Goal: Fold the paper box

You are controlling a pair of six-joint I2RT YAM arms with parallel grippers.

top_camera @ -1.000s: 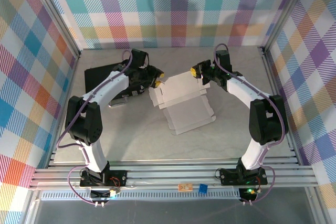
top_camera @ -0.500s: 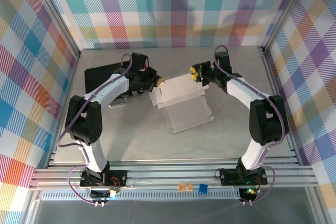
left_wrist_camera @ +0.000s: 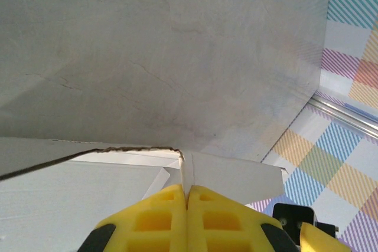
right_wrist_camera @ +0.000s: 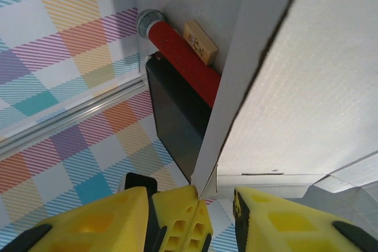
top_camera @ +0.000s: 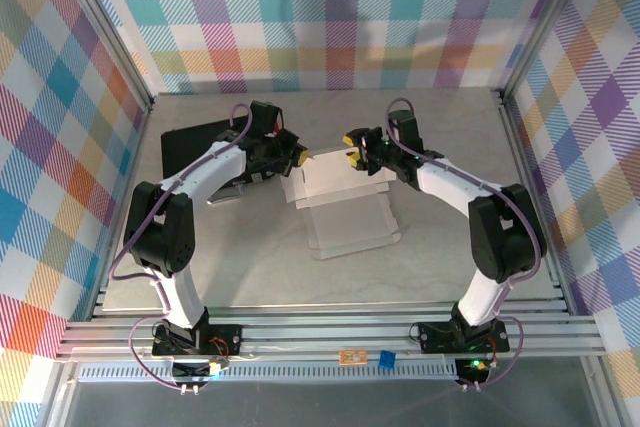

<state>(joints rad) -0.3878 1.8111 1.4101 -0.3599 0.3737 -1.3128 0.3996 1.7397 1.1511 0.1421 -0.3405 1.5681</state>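
The paper box (top_camera: 345,209) sits mid-table, partly raised, just right of the black case (top_camera: 190,147). The left gripper (top_camera: 301,157) is clamped on its left flap. The right gripper (top_camera: 353,148) has its jaws parted at the far panel's edge.

The grey table (top_camera: 250,267) carries the paper box (top_camera: 350,222) and a black case (top_camera: 188,147).

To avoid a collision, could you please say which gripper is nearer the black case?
Left. The left gripper, shut on the paper box, is beside the black case; the right gripper is across the box, farther away.
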